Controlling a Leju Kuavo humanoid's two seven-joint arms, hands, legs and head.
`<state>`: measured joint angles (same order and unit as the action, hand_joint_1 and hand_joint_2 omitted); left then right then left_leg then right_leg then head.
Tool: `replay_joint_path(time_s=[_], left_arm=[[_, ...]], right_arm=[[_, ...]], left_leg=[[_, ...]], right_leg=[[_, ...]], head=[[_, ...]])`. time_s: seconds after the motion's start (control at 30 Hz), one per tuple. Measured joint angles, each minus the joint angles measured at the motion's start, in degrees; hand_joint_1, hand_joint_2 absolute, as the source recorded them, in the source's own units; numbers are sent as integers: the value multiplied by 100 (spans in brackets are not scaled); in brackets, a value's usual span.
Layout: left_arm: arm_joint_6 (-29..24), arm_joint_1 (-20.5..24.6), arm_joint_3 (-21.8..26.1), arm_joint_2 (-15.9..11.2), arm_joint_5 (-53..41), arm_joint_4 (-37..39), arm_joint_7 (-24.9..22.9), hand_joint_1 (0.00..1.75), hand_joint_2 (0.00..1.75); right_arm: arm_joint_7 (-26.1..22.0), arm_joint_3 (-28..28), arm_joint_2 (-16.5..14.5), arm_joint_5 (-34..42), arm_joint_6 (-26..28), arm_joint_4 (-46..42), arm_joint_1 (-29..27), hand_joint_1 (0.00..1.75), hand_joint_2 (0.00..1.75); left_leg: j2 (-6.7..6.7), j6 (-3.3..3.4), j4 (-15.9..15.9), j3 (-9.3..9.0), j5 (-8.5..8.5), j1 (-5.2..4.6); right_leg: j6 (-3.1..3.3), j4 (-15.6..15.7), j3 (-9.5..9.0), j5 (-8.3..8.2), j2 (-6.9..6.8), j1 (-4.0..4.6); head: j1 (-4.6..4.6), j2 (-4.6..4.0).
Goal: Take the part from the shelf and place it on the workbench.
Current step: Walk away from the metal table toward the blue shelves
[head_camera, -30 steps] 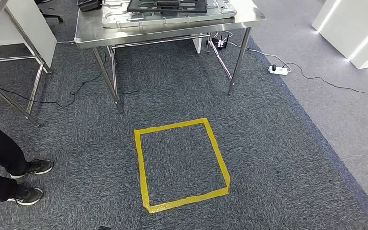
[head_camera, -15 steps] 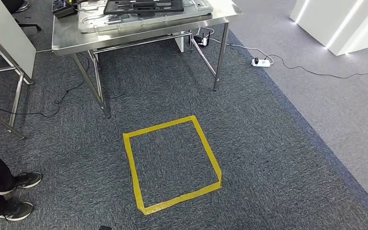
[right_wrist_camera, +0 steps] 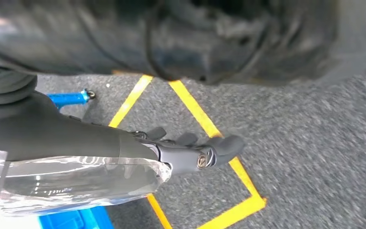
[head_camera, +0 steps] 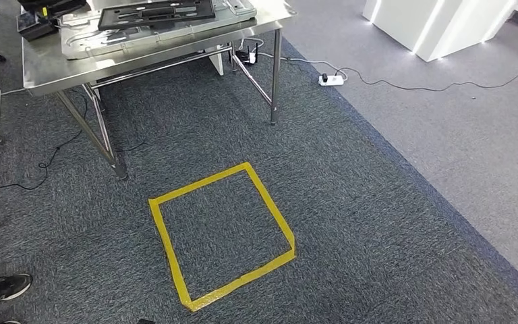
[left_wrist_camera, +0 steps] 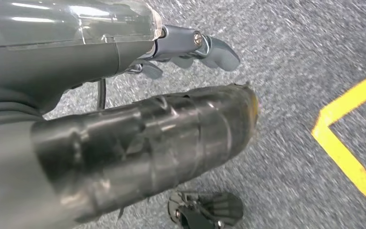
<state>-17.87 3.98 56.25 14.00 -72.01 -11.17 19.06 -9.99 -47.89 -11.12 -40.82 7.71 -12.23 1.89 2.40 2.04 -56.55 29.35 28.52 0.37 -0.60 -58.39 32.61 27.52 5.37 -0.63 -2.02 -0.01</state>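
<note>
The steel workbench [head_camera: 47, 64] stands at the far left in the head view, with a black frame part [head_camera: 155, 11] lying on a silver panel [head_camera: 81, 40] on top of it. My left hand [left_wrist_camera: 190, 47] hangs over the grey carpet with its fingers apart and nothing in them. My right hand [right_wrist_camera: 190, 148] also hangs above the carpet, over yellow tape lines, and holds nothing.
A yellow tape square [head_camera: 219, 233] marks the carpet ahead. A person's shoe [head_camera: 3, 287] is at the lower left. A power strip [head_camera: 330, 79] and cables lie past the bench, and white blocks [head_camera: 425, 23] stand at the far right. A blue box [right_wrist_camera: 76, 219] sits near my right hand.
The whole head view has shifted left and tilted as the camera turned. The bench and tape square now sit further left, and the person's legs have slid almost out of the picture.
</note>
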Motion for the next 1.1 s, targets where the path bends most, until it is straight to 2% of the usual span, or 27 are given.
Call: replay_joint_path(time_s=[0.07, 0.1, 0.13, 0.17, 0.2, 0.23, 0.27, 0.3, 0.33, 0.37, 0.4, 0.47, 0.53, 0.57, 0.63, 0.67, 0.7, 0.73, 0.77, 0.8, 0.83, 0.87, 0.9, 0.97, 1.0, 1.03, 1.1], left_arm=[[-4, -2, 2, 0, 3, 0, 0, 0, 0], [-7, -4, 3, -2, 4, 0, -1, 0, 0], [-7, -8, 4, -2, 5, 0, -1, 0, 0], [-7, -12, 4, -2, 5, 0, -2, 0, 0], [-7, -15, 5, -2, 6, 0, -2, 0, 0], [-7, -15, 5, -1, 6, 0, -2, 0, 0], [-7, -12, 5, -1, 6, 0, -2, 0, 0], [-7, -10, 5, -1, 6, 0, -2, 0, 0], [-7, -8, 5, -1, 6, 0, -2, 0, 0], [-7, -6, 6, -1, 6, 0, -2, 0, 0], [-7, -3, 7, -2, 6, 0, -2, 0, 0], [-7, 11, 8, -2, 6, 0, -2, 0, 0], [-7, 20, 9, -2, 5, 0, -2, 0, 0], [-7, 19, 9, -2, 5, 0, -2, 0, 0], [-7, 9, 11, -2, 5, 0, -2, 0, 0], [-7, 0, 15, -2, 5, 0, -2, 0, 0], [-7, -9, 20, -2, 5, 0, -2, 0, 0], [-7, -15, 25, -2, 6, 0, -2, 0, 0], [-7, -18, 29, -2, 6, 0, -2, 0, 0], [-7, -19, 34, -3, 6, 0, -2, 0, 0], [-7, -19, 39, -8, 7, 0, -2, 0, 0], [-7, -16, 43, -14, 6, 0, -2, 0, 0], [-7, -10, 48, -19, 7, 0, -2, 0, 0], [-7, 4, 52, -21, 7, 0, -2, 0, 0], [-7, 7, 55, -19, 8, 0, -2, 0, 0], [-8, 6, 57, -17, 9, 0, -2, 0, 0], [-9, 0, 63, -15, 10, 0, -2, 0, 0]], right_arm=[[0, 0, -4, -1, 20, 1, 1, 0, 0], [0, 0, -4, -1, 30, 1, 5, 0, 0], [0, 0, -5, -1, 37, 1, 8, 0, 0], [0, 0, -5, -1, 40, 1, 8, 0, 0], [0, 0, -5, -1, 42, 1, 6, 0, 0], [0, -1, -4, -1, 43, 1, 2, 0, 0], [0, -1, -4, -1, 44, 1, -2, 0, 0], [0, -2, -4, -1, 45, 1, -1, 0, 0], [0, -2, -4, -1, 46, 1, 5, 0, 0], [0, -2, -4, -1, 46, 1, 10, 0, 0], [0, -2, -5, -1, 46, 1, 13, 0, 0], [0, -2, -5, -1, 46, 1, 9, 0, 0], [0, -2, -5, -1, 46, 1, 7, 0, 0], [0, -2, -5, -1, 46, 1, 10, 0, 0], [0, -2, -6, -1, 46, 1, 13, 0, 0], [0, -2, -7, -1, 46, 1, 12, 0, 0], [0, -2, -7, -1, 46, 1, 10, 0, 0], [0, -2, -7, -1, 46, 1, 9, 0, 0], [0, -2, -7, -1, 46, 1, 9, 0, 0], [0, -2, -8, -1, 46, 1, 11, 0, 0], [0, -2, -12, -1, 46, 1, 15, 0, 0], [0, -2, -16, -1, 46, 1, 20, 0, 0], [0, -2, -20, -1, 45, 1, 18, 0, 0], [0, -2, -24, -2, 45, 2, 4, 0, 0], [0, -2, -24, -2, 45, 3, -6, 0, 0], [0, -2, -25, -2, 46, 3, -10, 0, 0], [0, -2, -24, -2, 46, 3, -4, 0, 0]], left_leg=[[-135, 66, 84, -35, -49, 36], [-205, 83, 94, -36, -52, 26], [-274, 92, 95, -33, -48, 23], [-343, 89, 94, -31, -41, 21], [-409, 81, 92, -35, -31, 22], [-467, 68, 87, -44, -19, 28], [-518, 49, 76, -58, 0, 34], [-564, 19, 57, -72, 27, 35], [-604, -21, 29, -76, 61, 25], [-640, -60, 7, -80, 92, 13], [-677, -98, -7, -90, 116, -1], [-749, -155, -6, -125, 141, -2], [-660, -209, -153, -92, 281, 21], [-555, -230, -393, 9, 442, 33], [-350, -247, -1173, 367, 832, 41], [-311, -247, -1529, 547, 945, 41], [-295, -238, -1706, 653, 937, 40], [-285, -219, -1647, 655, 804, 38], [-258, -190, -1355, 552, 574, 35], [-173, -150, -938, 396, 329, 31], [-67, -111, -554, 250, 153, 29], [24, -84, -286, 148, 55, 24], [85, -65, -159, 105, 35, 17], [42, -40, -114, 85, 32, 10], [-9, -14, -77, 68, 8, 19], [-64, 22, -37, 50, -19, 32], [-193, 72, 13, 34, -52, 43]], right_leg=[[-37, -389, 188, 246, -223, 22], [-54, -744, 365, 437, -355, 20], [-74, -1134, 564, 614, -427, 5], [-96, -1433, 716, 710, -462, -14], [-117, -1551, 777, 699, -486, -36], [-136, -1435, 715, 576, -515, -59], [-149, -1112, 545, 379, -568, -78], [-154, -680, 323, 197, -685, -88], [-137, -317, 136, 63, -774, -81], [-111, -81, 18, -1, -838, -66], [-78, 16, -26, -3, -865, -45], [-7, 14, -16, -3, -766, -26], [66, 48, -25, -27, -674, -43], [100, 66, -33, -40, -627, -55], [139, 69, -28, -44, -531, -43], [148, 67, -29, -42, -471, -31], [152, 64, -34, -40, -404, -19], [153, 59, -42, -38, -333, -8], [154, 52, -53, -36, -259, 1], [152, 45, -58, -33, -190, 4], [143, 31, -53, -30, -131, 15], [126, 20, -37, -32, -75, 15], [98, 15, -15, -38, -28, 7], [24, 25, 18, -62, 59, -7], [-7, 4, 32, -50, 19, -7], [-31, -86, 75, 16, -83, 0], [-69, -597, 316, 327, -354, 0]], head=[[-13, 0], [-20, 0], [-23, 0], [-24, 0], [-23, 0], [-24, 0], [-24, 0], [-25, 0], [-23, 0], [-21, 0], [-20, 0], [-18, 0], [-18, 0], [-16, 0], [-15, 0], [-16, -1], [-16, -1], [-15, -1], [-15, -1], [-15, -1], [-16, -1], [-16, -1], [-16, -1], [-16, -1], [-17, -1], [-19, -1], [-21, 0]])
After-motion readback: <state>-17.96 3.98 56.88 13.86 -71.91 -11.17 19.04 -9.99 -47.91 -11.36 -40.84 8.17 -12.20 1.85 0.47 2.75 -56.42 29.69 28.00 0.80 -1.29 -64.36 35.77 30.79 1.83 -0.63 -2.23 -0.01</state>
